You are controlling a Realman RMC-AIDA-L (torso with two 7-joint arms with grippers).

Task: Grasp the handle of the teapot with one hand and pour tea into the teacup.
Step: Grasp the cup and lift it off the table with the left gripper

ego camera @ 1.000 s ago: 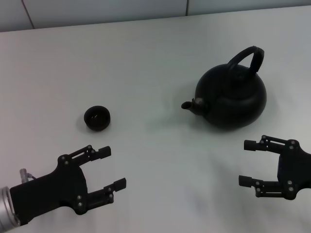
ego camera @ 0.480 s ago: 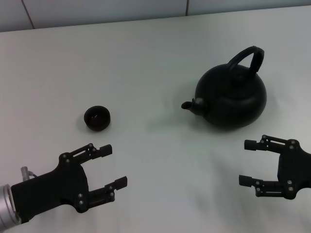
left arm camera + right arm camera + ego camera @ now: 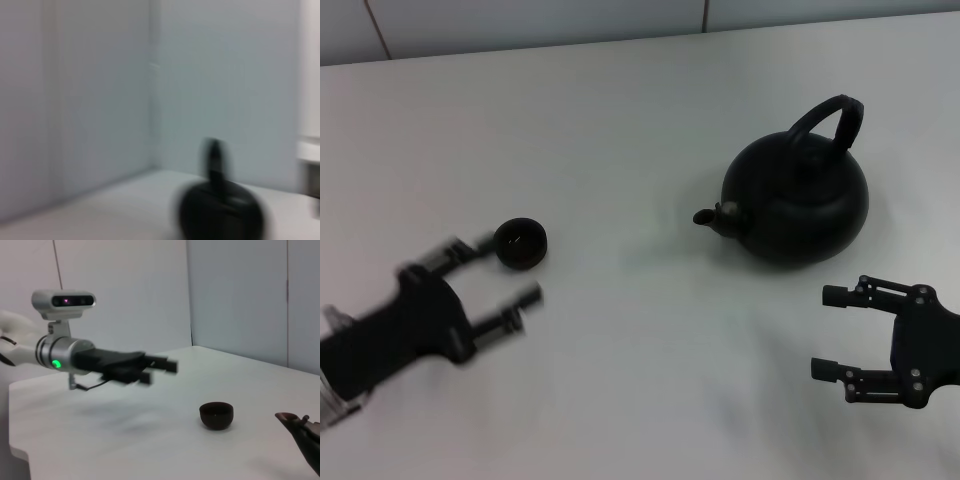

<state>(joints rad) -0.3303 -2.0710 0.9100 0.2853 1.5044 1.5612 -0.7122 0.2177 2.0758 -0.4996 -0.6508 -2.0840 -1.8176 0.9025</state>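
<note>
**Black teapot stands untouched while the left gripper nears the cup**

The white table (image 3: pixel 620 120) fills the head view and carries everything else. Biggest on it is the teapot (image 3: pixel 800 205), a round, squat, matte-black pot sitting upright on the right half of the table. Its short stubby spout points toward the robot's left, and a small lid knob shows on top. The handle (image 3: pixel 830 115) is a thick black arch rising over the pot, with nothing touching it. The left wrist view shows the same pot (image 3: pixel 220 212) as a dark smeared shape with its handle upright.

The right gripper (image 3: pixel 835 335) hovers near the table's front right, close to the teapot but apart from it, its two fingers spread wide and holding nothing.

The left gripper (image 3: pixel 505 270) is motion-blurred at the front left, fingers parted and empty, its far finger just beside the cup; contact cannot be judged. The right wrist view shows it (image 3: pixel 159 371) above the table.

The teacup (image 3: pixel 520 243) is a tiny round dark handleless bowl, well left of the teapot, upright on the table.
</note>
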